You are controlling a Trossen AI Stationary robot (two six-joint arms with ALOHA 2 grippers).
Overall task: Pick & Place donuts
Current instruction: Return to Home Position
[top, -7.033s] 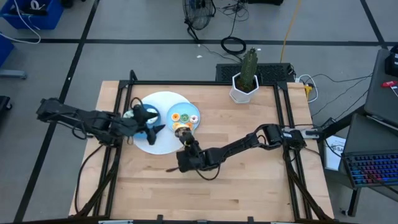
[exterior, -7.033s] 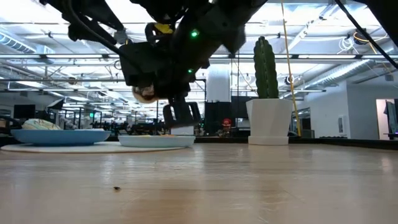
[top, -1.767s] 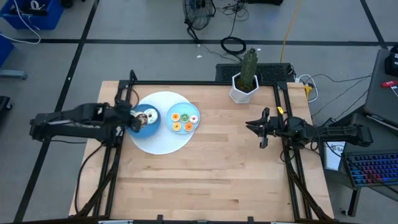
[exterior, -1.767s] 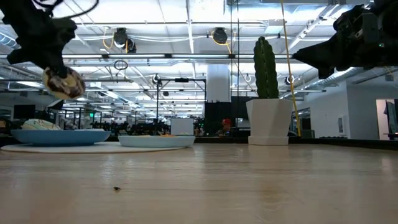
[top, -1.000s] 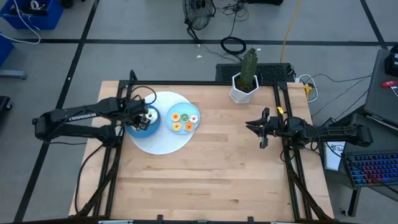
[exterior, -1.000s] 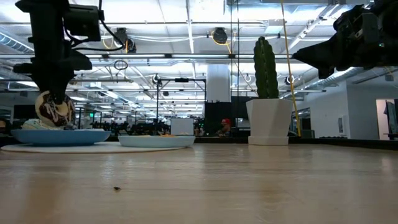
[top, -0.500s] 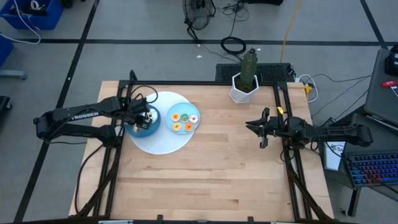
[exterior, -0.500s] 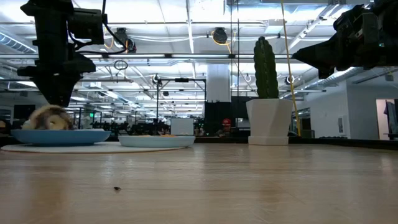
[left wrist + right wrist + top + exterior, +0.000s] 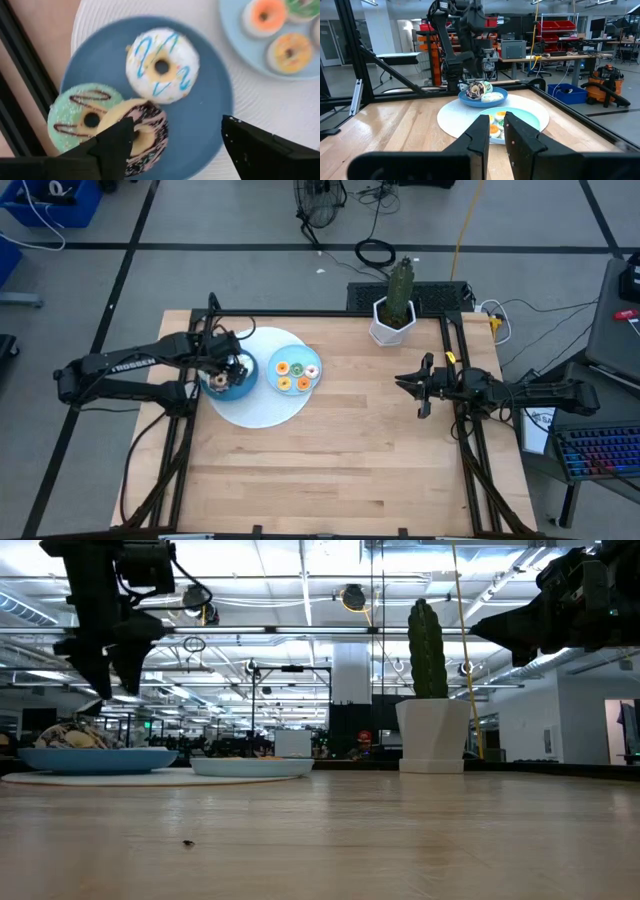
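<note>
Left wrist view, left jaws spread over brown donut [image 9: 150, 125], blue plate [image 9: 205, 115]

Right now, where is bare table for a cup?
Bare wood runs from the white mat to the right gripper, and the side away from the cactus. Crowded: light plate, and dark plate under the left gripper, both with donuts.

We look out on an open workshop

Our wooden table [image 9: 350, 450] carries a potted cactus [image 9: 398, 300]. Behind the cactus a grey floor [image 9: 250, 220] with dark tape lines holds coiled cables [image 9: 375, 252]. A blue bin [image 9: 80, 210] sits far left, a lit keyboard [image 9: 600, 450] to the right, and ceiling lights [image 9: 350, 597] hang above.
</note>
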